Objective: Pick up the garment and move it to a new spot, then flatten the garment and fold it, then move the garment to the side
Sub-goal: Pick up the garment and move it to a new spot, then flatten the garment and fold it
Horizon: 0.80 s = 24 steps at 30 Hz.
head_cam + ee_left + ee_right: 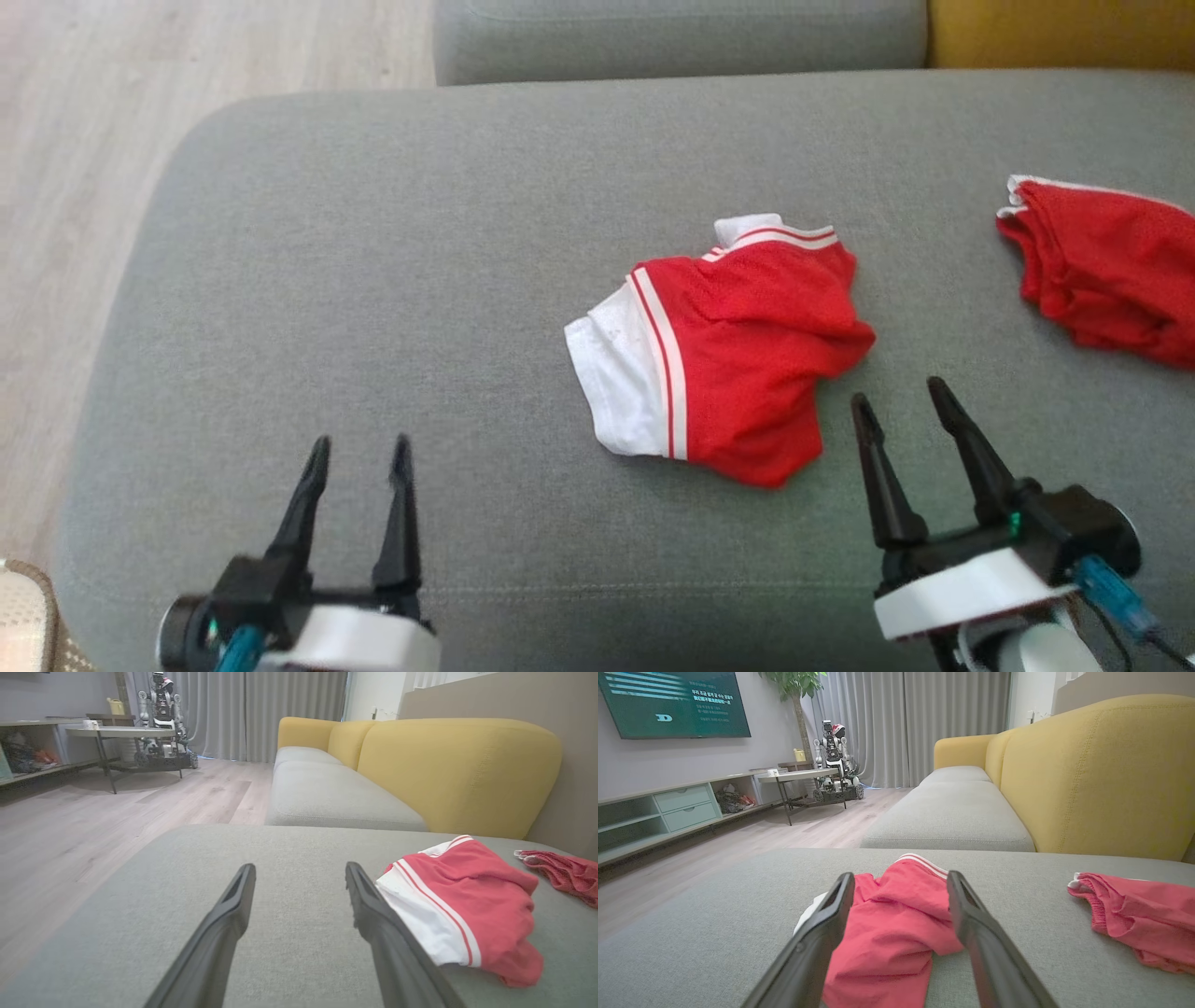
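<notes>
The red-and-white garment (719, 350) is lying bunched on the grey sofa seat (373, 280). The right gripper (896, 392), just beside it, and the left gripper (361, 440), well apart, are gaping wide, empty. Pinching 1 raised fold is looking safest.

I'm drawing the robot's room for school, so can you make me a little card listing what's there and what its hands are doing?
surface: grey sofa cushion
middle: crumpled red-and-white garment, lying loose
robot's far right: second red garment, apart from the first
left gripper: open, empty, over bare cushion
right gripper: open, empty, close beside the red-and-white garment
behind: yellow backrest
</notes>
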{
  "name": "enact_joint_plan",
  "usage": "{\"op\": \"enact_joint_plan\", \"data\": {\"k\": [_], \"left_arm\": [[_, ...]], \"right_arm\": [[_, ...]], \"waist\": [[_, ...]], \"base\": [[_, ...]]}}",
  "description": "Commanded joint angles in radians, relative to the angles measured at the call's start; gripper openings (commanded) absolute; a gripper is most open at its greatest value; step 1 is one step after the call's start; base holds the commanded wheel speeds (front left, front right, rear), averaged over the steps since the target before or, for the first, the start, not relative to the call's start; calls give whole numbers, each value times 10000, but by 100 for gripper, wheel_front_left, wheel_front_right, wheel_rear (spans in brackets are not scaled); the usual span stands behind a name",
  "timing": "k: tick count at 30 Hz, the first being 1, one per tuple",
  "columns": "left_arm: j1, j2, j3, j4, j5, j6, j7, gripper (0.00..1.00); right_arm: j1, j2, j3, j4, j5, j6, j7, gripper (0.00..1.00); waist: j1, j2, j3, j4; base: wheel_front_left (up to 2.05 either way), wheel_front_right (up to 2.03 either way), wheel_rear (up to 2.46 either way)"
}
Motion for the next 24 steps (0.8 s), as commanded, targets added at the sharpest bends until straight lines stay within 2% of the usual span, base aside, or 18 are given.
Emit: {"op": "enact_joint_plan", "data": {"k": [1,11,20,24], "left_arm": [[-195,-108,448,-487,172,105,-77,100],[305,-274,822,-775,496,156,-77,100],[358,-309,977,-624,554,-57,-77,100],[31,-312,847,-410,702,-323,-78,100]], "right_arm": [[-27,22,112,-331,-57,-4,-21,100],[434,22,14,-294,-17,-4,-21,100],[482,22,189,-213,-20,-4,-21,100],[434,22,314,-203,-33,-4,-21,100]], "waist": [[1,-1,-87,56],[1,-1,-306,43],[1,-1,-443,-144],[1,-1,-302,-339]], "base": [[0,0,0],[0,0,0],[0,0,0],[0,0,0]]}}
